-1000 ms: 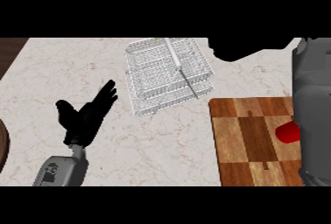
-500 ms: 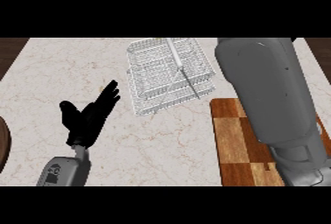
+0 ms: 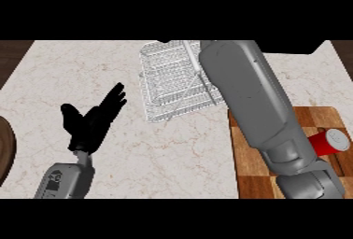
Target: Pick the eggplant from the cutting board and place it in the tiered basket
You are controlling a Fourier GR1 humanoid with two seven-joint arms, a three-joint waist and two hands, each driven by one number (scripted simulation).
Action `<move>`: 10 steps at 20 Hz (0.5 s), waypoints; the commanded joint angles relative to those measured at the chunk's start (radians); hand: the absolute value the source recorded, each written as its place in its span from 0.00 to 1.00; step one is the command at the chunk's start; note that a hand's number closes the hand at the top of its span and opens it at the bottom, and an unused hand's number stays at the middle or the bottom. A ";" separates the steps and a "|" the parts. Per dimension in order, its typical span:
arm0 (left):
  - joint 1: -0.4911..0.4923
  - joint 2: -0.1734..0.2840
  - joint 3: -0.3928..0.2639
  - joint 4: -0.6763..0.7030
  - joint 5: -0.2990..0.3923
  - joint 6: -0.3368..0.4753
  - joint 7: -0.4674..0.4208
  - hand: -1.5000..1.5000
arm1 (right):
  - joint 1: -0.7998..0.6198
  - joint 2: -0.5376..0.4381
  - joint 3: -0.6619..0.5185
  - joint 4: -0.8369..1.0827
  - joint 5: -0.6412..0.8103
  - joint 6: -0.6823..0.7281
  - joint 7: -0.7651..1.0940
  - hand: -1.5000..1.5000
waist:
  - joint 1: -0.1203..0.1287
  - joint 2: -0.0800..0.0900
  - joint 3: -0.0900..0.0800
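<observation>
Pale marble-veined counter top (image 3: 172, 149); dark wooden surround (image 3: 15, 51) at upper left corner and left edge; even light

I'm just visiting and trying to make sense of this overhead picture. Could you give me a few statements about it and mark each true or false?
1. The left robot hand is open above the bare counter. True.
2. A wire basket stands on the counter beyond the cutting board. True.
3. The left robot hand holds the red can. False: the can lies on the cutting board at the right, far from that hand.
4. The right forearm reaches across the view, hiding part of the basket. True.
5. The eggplant lies in plain sight inside the basket. False: no eggplant shows anywhere in this view.
</observation>
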 commanded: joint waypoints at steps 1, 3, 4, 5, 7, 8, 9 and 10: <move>0.018 -0.025 -0.033 -0.030 -0.010 0.005 0.012 0.50 | -0.040 0.009 0.024 0.121 -0.163 -0.078 -0.111 0.00 | 0.017 0.000 0.000; -0.022 -0.039 -0.044 -0.011 -0.023 0.018 0.028 0.50 | -0.061 0.009 0.039 0.179 -0.227 -0.123 -0.189 0.00 | 0.030 0.005 0.000; 0.025 -0.028 -0.031 0.024 -0.037 0.012 -0.048 0.50 | -0.088 0.009 0.015 0.203 -0.235 -0.085 -0.234 0.00 | 0.016 0.004 -0.001; -0.027 -0.020 -0.023 -0.005 -0.006 -0.003 0.019 0.50 | -0.104 0.010 0.066 0.234 -0.268 -0.131 -0.249 0.00 | 0.035 0.006 -0.001; -0.057 -0.023 -0.031 -0.009 -0.010 0.001 0.051 0.50 | -0.130 0.010 0.077 0.280 -0.308 -0.169 -0.311 0.00 | 0.040 0.008 -0.001; -0.022 -0.039 -0.039 0.000 -0.028 0.015 0.004 0.50 | -0.111 0.010 0.095 0.283 -0.326 -0.207 -0.364 0.00 | 0.037 0.007 -0.001; -0.020 -0.012 -0.021 -0.009 -0.023 0.005 0.016 0.50 | -0.132 0.010 0.105 0.277 -0.343 -0.240 -0.367 0.00 | 0.032 0.003 -0.001; -0.021 -0.031 -0.029 0.030 -0.020 -0.005 -0.023 0.50 | -0.198 0.010 0.092 0.306 -0.339 -0.280 -0.333 0.00 | 0.036 0.007 -0.002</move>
